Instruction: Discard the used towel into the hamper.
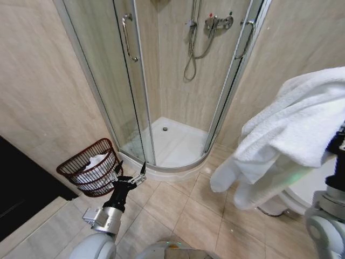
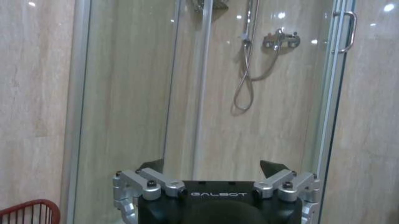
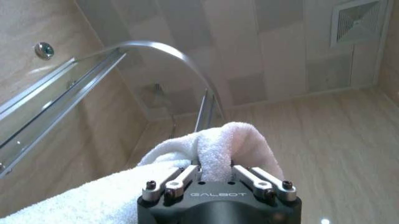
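The used towel (image 1: 294, 127) is white and thick, and it hangs raised at the right of the head view. My right gripper (image 3: 215, 169) is shut on a fold of the towel (image 3: 224, 144), pointing up toward the ceiling. The hamper (image 1: 81, 166), a dark reddish-brown wicker basket, stands on the floor at the left against the wall, with white cloth lying inside it. Its rim (image 2: 28, 207) also shows in the left wrist view. My left gripper (image 1: 132, 177) hangs low just right of the hamper, open and holding nothing (image 2: 213, 169).
A corner shower enclosure with curved glass doors (image 1: 137, 91) and a white tray (image 1: 175, 143) stands straight ahead. A white toilet (image 1: 310, 189) sits under the towel at the right. A dark area (image 1: 19, 189) lies at the far left. Beige floor tiles (image 1: 183, 210) lie between.
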